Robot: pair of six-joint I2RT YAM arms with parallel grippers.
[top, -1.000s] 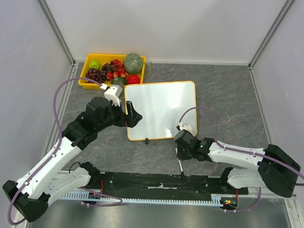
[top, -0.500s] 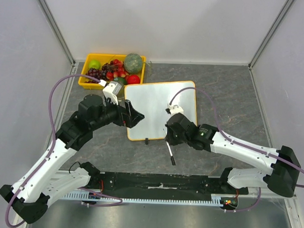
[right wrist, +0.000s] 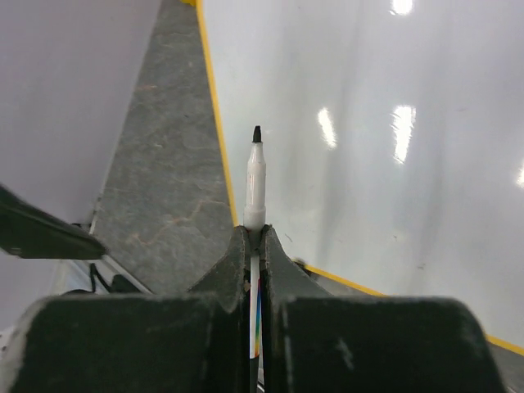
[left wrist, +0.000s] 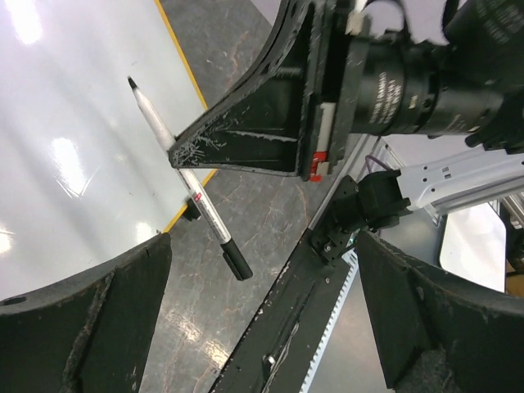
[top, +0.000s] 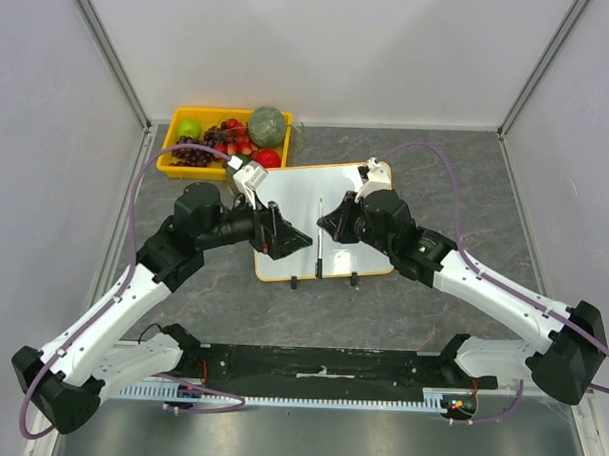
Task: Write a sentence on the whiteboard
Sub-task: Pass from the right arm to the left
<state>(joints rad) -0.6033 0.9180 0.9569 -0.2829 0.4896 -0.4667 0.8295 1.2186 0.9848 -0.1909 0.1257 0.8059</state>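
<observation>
- Nearest to us, the right pincer [top: 330,221] is clamped tight on a marker [top: 320,239]. The wrist view shows the barrel pinched between the two jaws, with the uncapped dark tip pointing away from the arm bases.
- The marker hangs over the near-middle part of the whiteboard [top: 296,193], not far inside its yellow edge. We cannot tell whether the tip touches the surface.
- Just to the left, the left pincer [top: 292,240] stands wide open with nothing in it. It hovers at the board's near-left side, and its own camera looks across at the marker and the other pincer.
- The whiteboard lies flat on the desk [top: 466,194] between the two arms, slightly skewed, with its two black clips [top: 295,283] on the near edge.
- Every view shows its face as bare white with only lamp glare. We judge that no stroke of the sentence is down.
- So the pen is in hand and brought to the board, and all the writing is left to do.
- Farthest back, a yellow fruit tray [top: 214,111] sits by the board's far-left corner, playing no part.
</observation>
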